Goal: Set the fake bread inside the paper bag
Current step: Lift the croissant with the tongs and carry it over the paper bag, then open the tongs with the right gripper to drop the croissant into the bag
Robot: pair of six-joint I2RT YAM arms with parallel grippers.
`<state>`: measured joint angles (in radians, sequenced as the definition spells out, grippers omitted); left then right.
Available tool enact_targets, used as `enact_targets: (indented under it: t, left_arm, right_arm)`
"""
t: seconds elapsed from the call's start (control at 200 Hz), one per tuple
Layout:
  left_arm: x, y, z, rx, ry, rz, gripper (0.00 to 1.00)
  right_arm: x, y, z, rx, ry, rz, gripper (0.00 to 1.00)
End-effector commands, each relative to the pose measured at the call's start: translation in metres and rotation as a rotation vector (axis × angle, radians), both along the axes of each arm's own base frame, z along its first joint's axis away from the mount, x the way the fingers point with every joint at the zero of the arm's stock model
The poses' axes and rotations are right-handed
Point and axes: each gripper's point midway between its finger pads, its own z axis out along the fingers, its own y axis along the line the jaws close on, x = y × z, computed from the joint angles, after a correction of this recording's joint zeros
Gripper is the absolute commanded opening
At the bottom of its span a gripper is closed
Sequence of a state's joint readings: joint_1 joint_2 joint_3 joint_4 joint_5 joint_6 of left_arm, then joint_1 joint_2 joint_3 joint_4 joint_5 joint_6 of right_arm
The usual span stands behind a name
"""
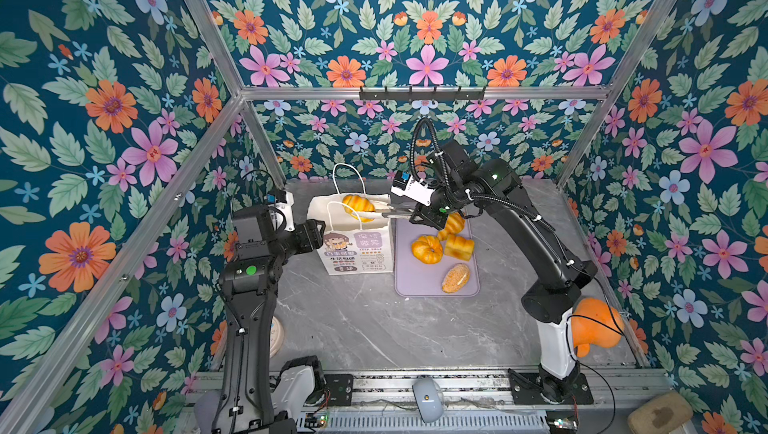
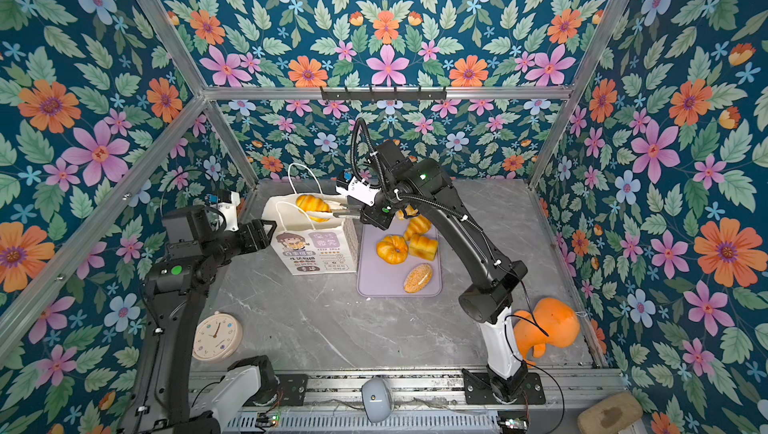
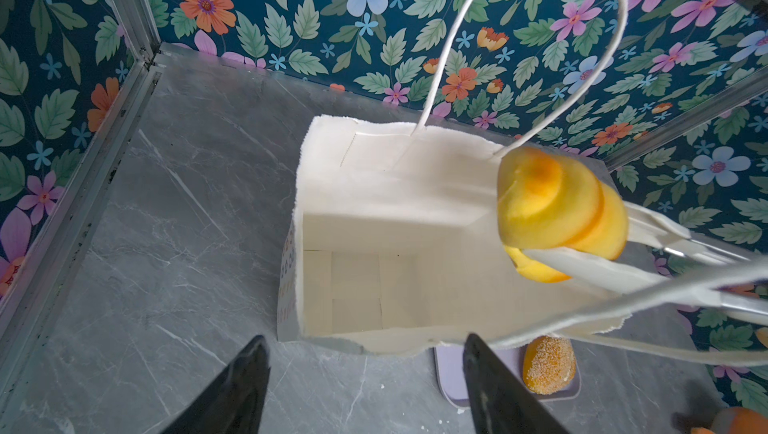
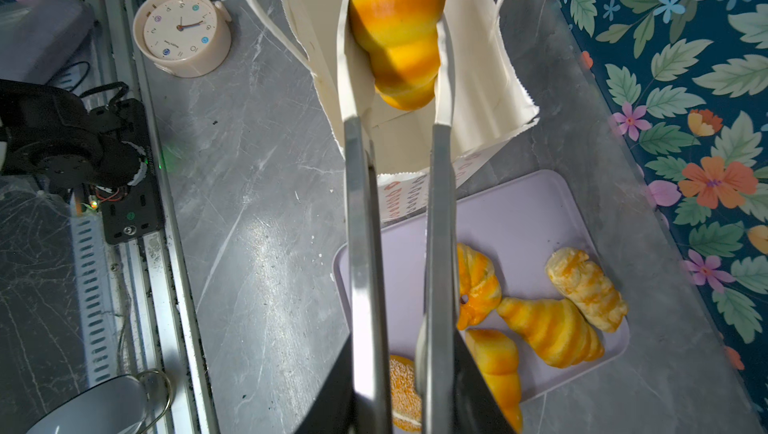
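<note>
The white paper bag (image 1: 353, 245) (image 2: 316, 249) stands upright and open at the table's back left. My right gripper (image 1: 415, 216) (image 4: 401, 340) is shut on metal tongs (image 4: 361, 203) with white tips. The tongs pinch a striped croissant (image 1: 359, 205) (image 4: 399, 29) (image 3: 557, 203) just above the bag's mouth. My left gripper (image 1: 316, 230) (image 3: 365, 344) is open and empty by the bag's left side. On the lilac tray (image 1: 419, 286) lie a pumpkin bun (image 1: 427, 249), a block loaf (image 1: 459, 247), a crumbed roll (image 1: 456, 278), a second croissant (image 4: 548, 328) and a braided pastry (image 4: 588, 286).
A cream clock (image 2: 217, 336) sits at the front left, behind my left arm. An orange plush lump (image 2: 548, 328) lies by my right arm's base. A grey rounded object (image 2: 376, 398) stands on the front rail. The bag's cord handles (image 3: 540, 78) arch above its mouth.
</note>
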<state>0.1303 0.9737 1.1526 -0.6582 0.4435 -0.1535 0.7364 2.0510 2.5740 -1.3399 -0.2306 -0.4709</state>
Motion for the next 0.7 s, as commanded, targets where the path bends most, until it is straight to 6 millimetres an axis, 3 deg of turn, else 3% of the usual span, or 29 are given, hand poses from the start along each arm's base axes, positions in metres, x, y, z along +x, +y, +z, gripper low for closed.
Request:
enact_targets:
  t: [0.0,0.695]
  left_arm:
    - [0.0012,-0.0024,0.0042,-0.007,-0.018,-0.011,0.74]
    - [0.0004,-0.003,0.0082,-0.012,-0.027,-0.011,0.74]
  right_arm:
    - [-0.0014,-0.0011,-0.0013,-0.018,-0.005,0.018,0.28]
    - [-0.0031,0.0023,-0.0034,-0.024,-0.005,0.026,0.43]
